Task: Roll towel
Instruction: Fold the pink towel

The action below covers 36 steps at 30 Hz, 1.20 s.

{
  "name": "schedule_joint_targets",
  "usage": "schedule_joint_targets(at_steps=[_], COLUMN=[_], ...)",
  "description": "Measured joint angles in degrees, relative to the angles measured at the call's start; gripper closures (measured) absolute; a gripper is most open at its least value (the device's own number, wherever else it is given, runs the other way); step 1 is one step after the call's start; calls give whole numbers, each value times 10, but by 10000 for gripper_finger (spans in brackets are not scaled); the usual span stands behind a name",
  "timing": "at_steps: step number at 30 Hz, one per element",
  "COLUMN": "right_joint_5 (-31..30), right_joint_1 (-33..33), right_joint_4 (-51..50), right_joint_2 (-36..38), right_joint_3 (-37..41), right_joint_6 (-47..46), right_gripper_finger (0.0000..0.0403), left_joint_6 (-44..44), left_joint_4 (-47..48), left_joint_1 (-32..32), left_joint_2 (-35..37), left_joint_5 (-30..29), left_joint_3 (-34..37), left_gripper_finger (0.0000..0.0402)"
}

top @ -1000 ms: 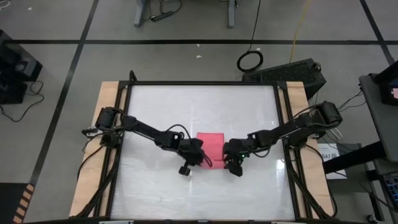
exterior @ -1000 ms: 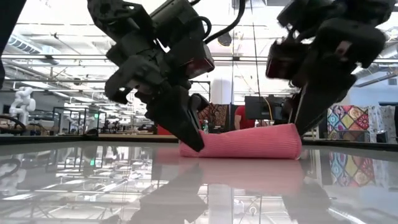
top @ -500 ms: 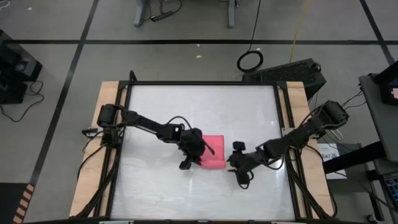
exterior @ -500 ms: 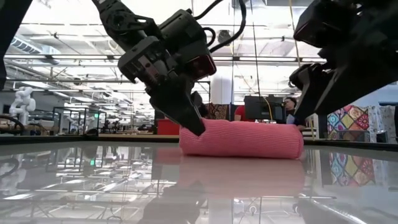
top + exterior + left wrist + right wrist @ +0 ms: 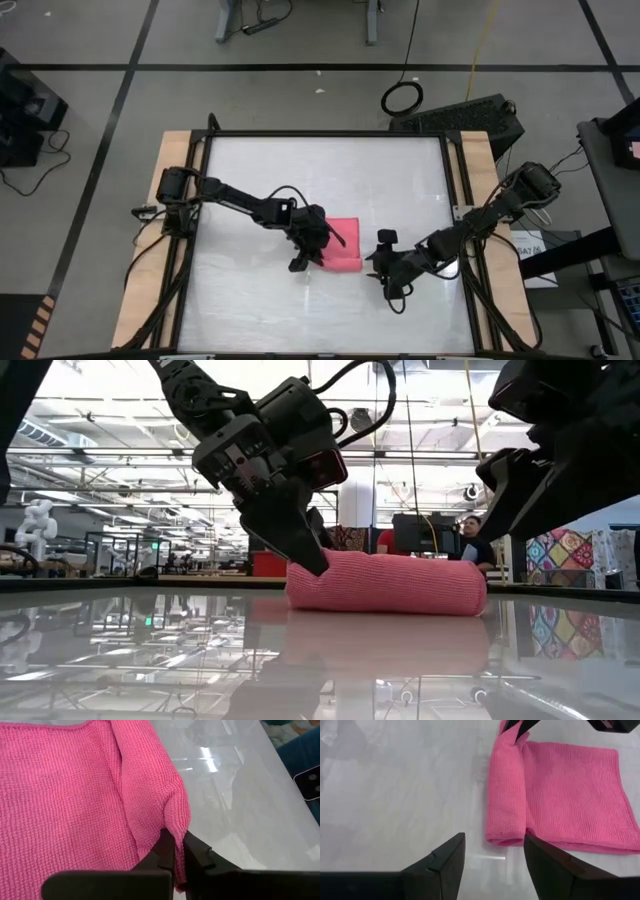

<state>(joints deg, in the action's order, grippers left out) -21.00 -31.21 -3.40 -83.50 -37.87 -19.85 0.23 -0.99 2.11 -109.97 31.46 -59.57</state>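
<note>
Now left claw (image 5: 174, 851) pinches towel (image 5: 75, 800) corner; right claw (image 5: 492, 857) apart.

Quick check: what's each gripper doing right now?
Left gripper: shut on the towel, pinching its rolled edge.
Right gripper: open, holding nothing, off the towel's right side.

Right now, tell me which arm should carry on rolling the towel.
Left. The left gripper is shut on the towel at its rolled edge. The right gripper is open, off the cloth, beside it.
</note>
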Motion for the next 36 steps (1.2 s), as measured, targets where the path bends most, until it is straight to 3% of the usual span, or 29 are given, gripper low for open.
schedule_joint_targets(at_steps=[12, 36], right_joint_5=[-3, 3], right_joint_1=[0, 0], right_joint_4=[14, 14], right_joint_2=[-2, -2], right_joint_3=[-1, -1], right_joint_6=[30, 26], right_gripper_finger=[209, 209], left_joint_6=[-61, -86], left_joint_4=[-10, -22], left_joint_1=[-17, -37], left_joint_2=[-42, -51], left_joint_5=[65, 77], left_joint_3=[0, -1], left_gripper_finger=[390, 391])
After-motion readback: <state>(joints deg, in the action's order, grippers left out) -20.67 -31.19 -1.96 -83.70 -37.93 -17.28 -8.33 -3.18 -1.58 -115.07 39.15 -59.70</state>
